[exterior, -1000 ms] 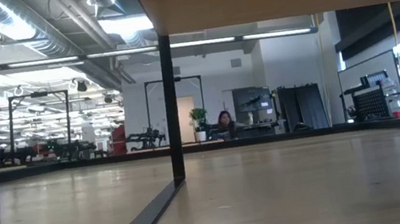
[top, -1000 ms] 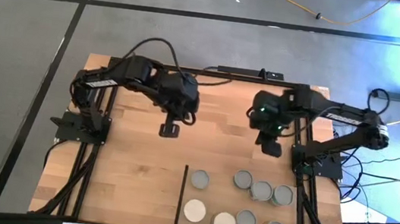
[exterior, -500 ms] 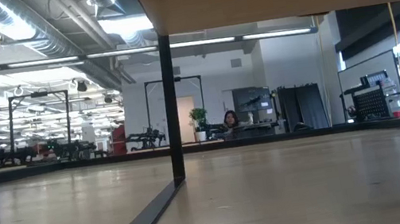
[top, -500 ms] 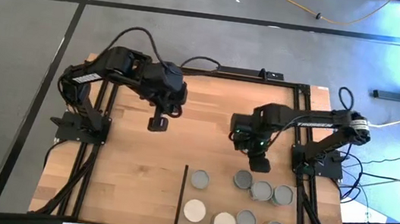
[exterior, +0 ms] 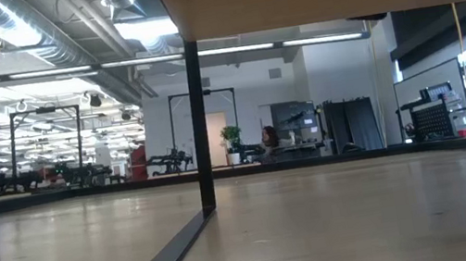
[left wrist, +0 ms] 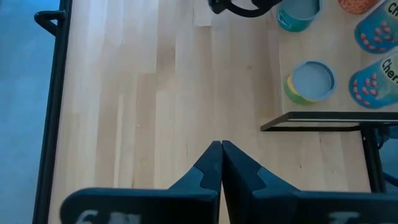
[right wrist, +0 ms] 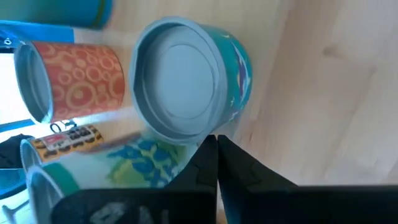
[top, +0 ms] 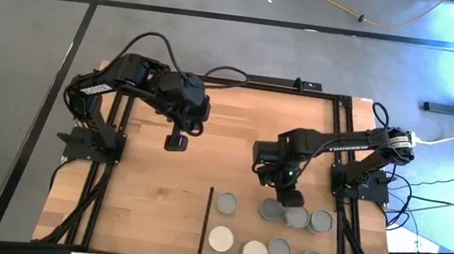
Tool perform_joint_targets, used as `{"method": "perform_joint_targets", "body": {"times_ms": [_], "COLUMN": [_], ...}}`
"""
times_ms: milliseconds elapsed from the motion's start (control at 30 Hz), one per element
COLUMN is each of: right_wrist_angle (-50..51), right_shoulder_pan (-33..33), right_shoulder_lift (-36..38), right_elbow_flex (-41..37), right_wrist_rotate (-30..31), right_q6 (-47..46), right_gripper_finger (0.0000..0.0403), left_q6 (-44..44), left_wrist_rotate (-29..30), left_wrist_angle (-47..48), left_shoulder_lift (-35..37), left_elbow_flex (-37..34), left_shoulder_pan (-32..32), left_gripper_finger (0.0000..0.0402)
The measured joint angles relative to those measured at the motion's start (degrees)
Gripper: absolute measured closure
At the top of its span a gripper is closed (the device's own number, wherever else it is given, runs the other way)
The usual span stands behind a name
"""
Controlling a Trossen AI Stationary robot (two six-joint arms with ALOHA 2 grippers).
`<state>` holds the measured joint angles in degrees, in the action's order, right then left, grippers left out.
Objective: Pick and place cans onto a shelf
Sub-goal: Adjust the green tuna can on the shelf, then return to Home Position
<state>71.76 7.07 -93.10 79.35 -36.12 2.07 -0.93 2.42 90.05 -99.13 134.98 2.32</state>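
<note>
Wooden tabletop (top: 142, 186) carries round, grey-topped cans (top: 272, 209), one teal-sided.

In the right wrist view, a can with an orange circle pattern (right wrist: 74, 78) sits beyond the right gripper (right wrist: 216, 144), its label text too blurred to read. From above, that gripper covers part of a grey-topped can (top: 270, 209). A distant person (exterior: 268, 136) is too small to make out.
</note>
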Motion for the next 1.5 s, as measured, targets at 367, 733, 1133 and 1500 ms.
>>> {"method": "perform_joint_targets", "body": {"times_ms": [367, 733, 1133, 1500], "right_wrist_angle": [-4.2, -4.8, -5.6, -6.1], "right_shoulder_pan": [1.4, 1.4, 1.3, -0.7], "right_shoulder_lift": [0.3, 8.9, 17.4, 24.7], "right_elbow_flex": [0.0, 7.2, 17.5, 14.8], "right_wrist_rotate": [1.2, 15.4, 32.9, 38.0], "right_q6": [3.3, 4.1, 4.1, 2.6], "right_gripper_finger": [0.0398, 0.0398, 0.0398, 0.0398], "left_q6": [0.0, 1.1, 2.3, 0.0], "left_wrist_rotate": [-0.2, 0.6, 5.8, 8.9], "left_wrist_angle": [0.0, -0.1, 0.0, -0.1], "left_shoulder_lift": [0.0, 4.3, 13.6, 24.9], "left_elbow_flex": [0.0, 0.0, 0.0, -5.9], "left_shoulder_pan": [0.0, 1.2, 3.1, 3.1], "left_gripper_finger": [0.0401, 0.0401, 0.0401, 0.0401]}}
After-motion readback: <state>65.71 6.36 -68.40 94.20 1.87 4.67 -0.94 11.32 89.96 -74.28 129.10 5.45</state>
